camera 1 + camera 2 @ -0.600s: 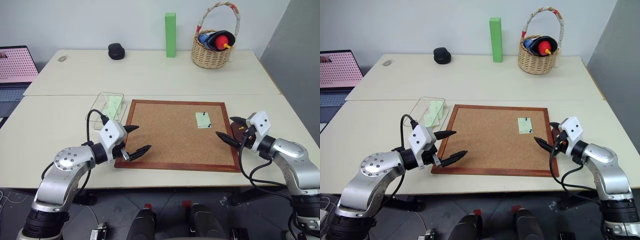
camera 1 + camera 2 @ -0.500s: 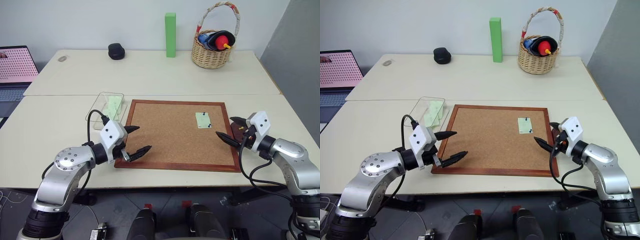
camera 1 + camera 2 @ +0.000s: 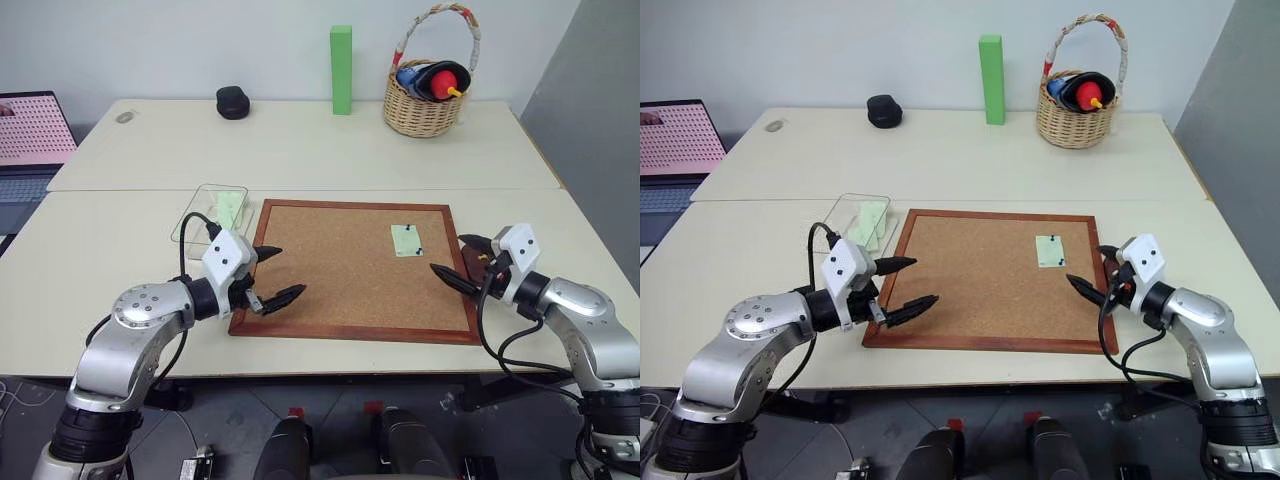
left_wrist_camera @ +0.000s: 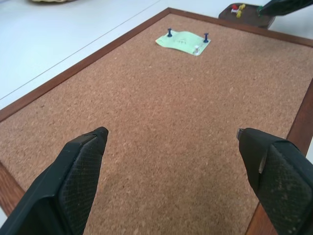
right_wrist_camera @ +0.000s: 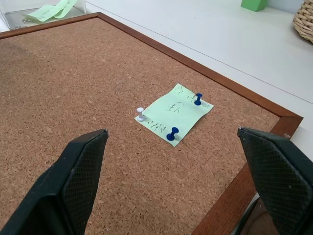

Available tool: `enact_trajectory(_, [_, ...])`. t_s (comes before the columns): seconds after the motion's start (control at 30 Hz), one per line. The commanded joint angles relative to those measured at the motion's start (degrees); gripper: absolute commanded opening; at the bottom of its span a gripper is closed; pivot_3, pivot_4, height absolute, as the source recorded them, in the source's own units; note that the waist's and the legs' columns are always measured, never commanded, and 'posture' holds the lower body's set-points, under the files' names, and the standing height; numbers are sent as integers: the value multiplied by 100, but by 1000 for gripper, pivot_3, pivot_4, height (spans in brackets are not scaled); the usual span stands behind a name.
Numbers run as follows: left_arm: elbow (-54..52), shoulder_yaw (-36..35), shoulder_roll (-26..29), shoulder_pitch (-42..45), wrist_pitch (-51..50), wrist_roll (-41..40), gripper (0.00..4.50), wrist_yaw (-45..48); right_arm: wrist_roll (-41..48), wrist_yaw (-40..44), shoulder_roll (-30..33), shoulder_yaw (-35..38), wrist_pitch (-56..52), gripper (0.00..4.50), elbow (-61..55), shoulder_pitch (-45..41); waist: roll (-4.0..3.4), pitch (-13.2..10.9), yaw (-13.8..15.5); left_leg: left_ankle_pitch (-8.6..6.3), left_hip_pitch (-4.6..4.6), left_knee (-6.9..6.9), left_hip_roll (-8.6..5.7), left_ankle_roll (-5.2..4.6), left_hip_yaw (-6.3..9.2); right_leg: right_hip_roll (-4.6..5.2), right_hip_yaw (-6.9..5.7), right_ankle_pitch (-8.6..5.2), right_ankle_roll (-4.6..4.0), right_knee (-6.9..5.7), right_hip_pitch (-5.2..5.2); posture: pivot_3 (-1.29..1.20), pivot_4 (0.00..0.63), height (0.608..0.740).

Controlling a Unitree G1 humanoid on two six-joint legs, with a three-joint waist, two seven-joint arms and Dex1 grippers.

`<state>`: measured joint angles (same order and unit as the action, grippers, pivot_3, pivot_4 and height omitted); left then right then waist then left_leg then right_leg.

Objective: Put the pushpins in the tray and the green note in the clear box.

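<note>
Left eye view: left gripper (image 3: 270,274) hovers over the near left corner of the corkboard (image 3: 330,275), jaws wide, nothing in them. Right gripper (image 3: 455,260) sits at the board's right edge, also wide and empty. Green note (image 3: 407,240) is pinned near the board's far right corner. Clear box (image 3: 213,213) is on the table just beside the board's far left corner, with pale green slips already lying in it. Tray (image 3: 478,261) is mostly hidden behind the right gripper, beside the board's right edge.

Right eye view: same layout. Wicker basket (image 3: 1074,108) at the back of the table holds red and blue items, not part of the job; green block (image 3: 991,66) stands near it.

Left wrist view: note across the board, two blue pushpins (image 4: 169,33) at its far corners. Tray (image 4: 247,13) beyond the frame, with small red and yellow pins in it.

Right wrist view: note (image 5: 174,112) close ahead, two blue pins and one white pin (image 5: 140,113) through it.

Risks, my read: pins are tiny against these fat fingers, so a pinch can slip or flick a pin off the board. Pulling the note with the white pin left in would likely tear it. Loose paper may lift with the first pin.
</note>
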<state>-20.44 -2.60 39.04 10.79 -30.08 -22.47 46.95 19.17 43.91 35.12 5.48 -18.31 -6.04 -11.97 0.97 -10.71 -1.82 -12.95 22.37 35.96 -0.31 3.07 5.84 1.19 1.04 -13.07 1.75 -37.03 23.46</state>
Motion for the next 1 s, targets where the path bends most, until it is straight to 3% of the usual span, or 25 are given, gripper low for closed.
enact_trajectory(0.03, [-139,146,-60,214,236,49,4314,41,104,31,-18,66,21,4500,-260,-5,0,0,3,0,0,0,0,0,0,0,0,0,0,0,0,0,150,740])
enact_trajectory(0.13, [-112,276,-144,310,316,22,3922,107,126,59,-1,45,-36,4500,-347,-9,0,0,9,0,1,2,-3,0,-2,1,3,0,1,2,0,0,150,740])
enact_trajectory(0.47, [416,950,-590,908,462,55,1976,456,140,96,-40,-37,-213,4500,-570,-47,0,0,1,0,1,2,-2,0,-1,0,2,3,5,1,-1,0,150,740])
enact_trajectory(0.8, [1864,1742,-1337,1512,1149,754,9,541,155,-72,-230,-248,-645,4500,-666,-375,0,0,0,0,1,3,-4,0,-1,-1,2,17,29,0,-1,0,150,740])
enact_trajectory(1.0, [2752,1884,-1716,1592,1490,1074,9,461,91,-252,-360,-479,-1253,4500,-449,-817,0,0,-2,0,1,2,-4,0,1,-1,1,18,31,0,0,0,150,740])
